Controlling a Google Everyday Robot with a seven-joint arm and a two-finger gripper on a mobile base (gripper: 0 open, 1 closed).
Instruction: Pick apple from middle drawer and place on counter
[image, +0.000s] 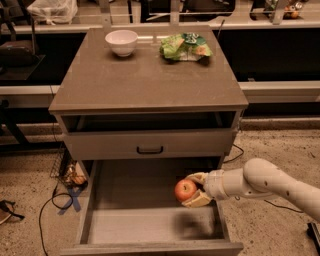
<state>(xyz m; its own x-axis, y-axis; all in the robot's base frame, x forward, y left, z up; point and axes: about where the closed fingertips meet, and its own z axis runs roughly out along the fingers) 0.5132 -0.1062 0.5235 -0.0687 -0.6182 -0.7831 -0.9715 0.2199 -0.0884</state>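
Camera view: the snack bag carries print that cannot be read. The pincer is closed on the apple, one finger above it and one below, reaching in from the right side of the open middle drawer. The apple sits over the drawer's right half, with a shadow on the floor beneath it. The drawer holds nothing else. Above the drawer, the bench carries a white bowl and the bag.
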